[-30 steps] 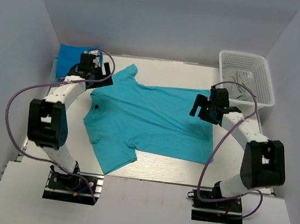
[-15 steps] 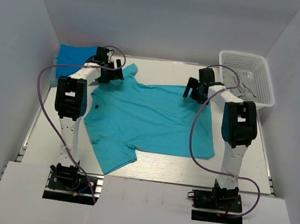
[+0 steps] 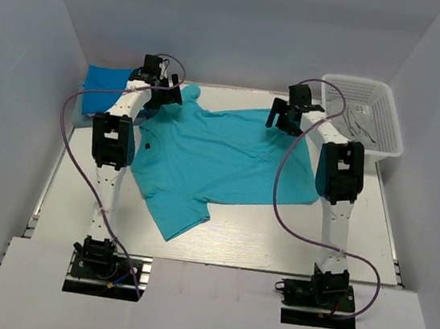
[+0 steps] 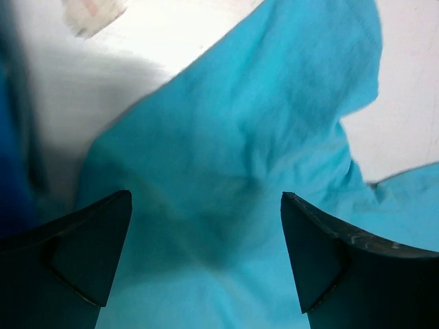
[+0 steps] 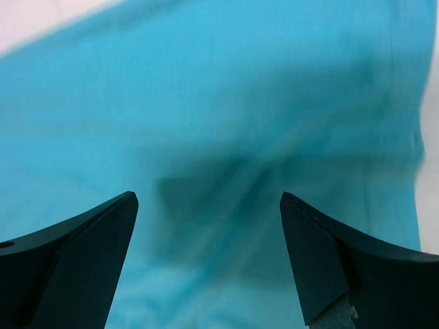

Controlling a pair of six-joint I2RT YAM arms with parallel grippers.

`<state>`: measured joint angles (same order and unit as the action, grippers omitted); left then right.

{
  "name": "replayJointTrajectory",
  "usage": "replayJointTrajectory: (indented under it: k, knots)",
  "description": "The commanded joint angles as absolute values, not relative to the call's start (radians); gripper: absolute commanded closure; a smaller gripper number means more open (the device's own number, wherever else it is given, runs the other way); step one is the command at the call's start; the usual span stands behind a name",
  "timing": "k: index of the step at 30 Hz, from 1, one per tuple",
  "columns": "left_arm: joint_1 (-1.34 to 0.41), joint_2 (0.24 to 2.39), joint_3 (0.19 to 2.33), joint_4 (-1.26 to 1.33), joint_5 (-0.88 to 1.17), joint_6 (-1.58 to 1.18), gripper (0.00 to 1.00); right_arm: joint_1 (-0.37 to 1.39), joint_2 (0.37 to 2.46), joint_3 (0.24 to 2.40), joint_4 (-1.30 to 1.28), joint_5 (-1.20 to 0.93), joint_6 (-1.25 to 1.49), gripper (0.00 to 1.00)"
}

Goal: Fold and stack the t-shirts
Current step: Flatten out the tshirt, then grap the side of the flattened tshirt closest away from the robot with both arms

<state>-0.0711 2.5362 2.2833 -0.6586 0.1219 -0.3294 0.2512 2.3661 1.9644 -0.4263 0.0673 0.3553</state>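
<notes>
White worktop [image 3: 234,239], deeper blue tee [image 3: 100,88] folded far left. Left end effector [image 4: 206,202] is spread wide over the turquoise tee [image 3: 220,160] lying flat in the middle, and the right end effector [image 5: 206,202] is wide too. The basket [image 3: 391,122] far right has grey fabric [image 3: 362,120] inside.

The left gripper [image 3: 167,95] has reached toward 12 o'clock, over the turquoise t-shirt [image 3: 220,160]'s far sleeve. The right gripper [image 3: 281,117] has swung from the shirt's 3 o'clock edge to 1 o'clock. The shirt has slid slightly toward 1 o'clock.
</notes>
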Motion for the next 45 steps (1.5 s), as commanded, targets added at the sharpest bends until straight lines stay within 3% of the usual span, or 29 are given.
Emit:
replayJointTrajectory:
  k: [1,3,4,5,8,10,14,21,28,37,45]
  knots:
    - [-0.084,2.311,2.24,-0.742,0.043,-0.319,0.01,0.273,2.092,1.87,-0.44,0.076,0.318,0.1]
    - [-0.118,2.08,1.984,-0.755,0.011,-0.368,0.01,0.29,1.993,1.651,-0.369,0.087,0.327,0.1]
    - [-0.13,1.983,1.859,-0.746,0.011,-0.391,0.01,0.298,1.826,1.581,-0.315,0.09,0.371,0.1]
    - [-0.158,1.763,1.562,-0.651,0.002,-0.473,0.01,0.301,1.769,1.349,-0.261,0.106,0.397,0.1]
    - [-0.233,1.457,1.068,-0.444,0.07,-0.563,0.01,0.304,1.508,1.069,-0.17,0.117,0.526,0.1]
    - [-0.277,1.251,0.92,-0.434,0.123,-0.653,0.01,0.307,1.36,0.884,-0.161,0.113,0.599,0.1]
    - [-0.405,1.048,0.674,-0.631,0.091,-0.767,0.01,0.305,1.181,0.733,-0.208,0.181,0.658,0.1]
    - [-0.589,0.856,0.479,-0.719,0.183,-0.9,0.01,0.304,0.957,0.608,-0.308,0.255,0.673,0.1]
    - [-0.777,1.063,0.527,-0.782,0.052,-0.96,0.02,0.301,0.942,0.575,-0.373,0.33,0.657,0.1]
    - [-0.864,1.265,0.594,-0.747,-0.138,-1.002,0.25,0.295,0.995,0.551,-0.342,0.337,0.649,0.1]
    - [-0.893,1.388,0.658,-0.769,-0.281,-1.035,0.57,0.296,1.026,0.535,-0.328,0.344,0.637,0.1]
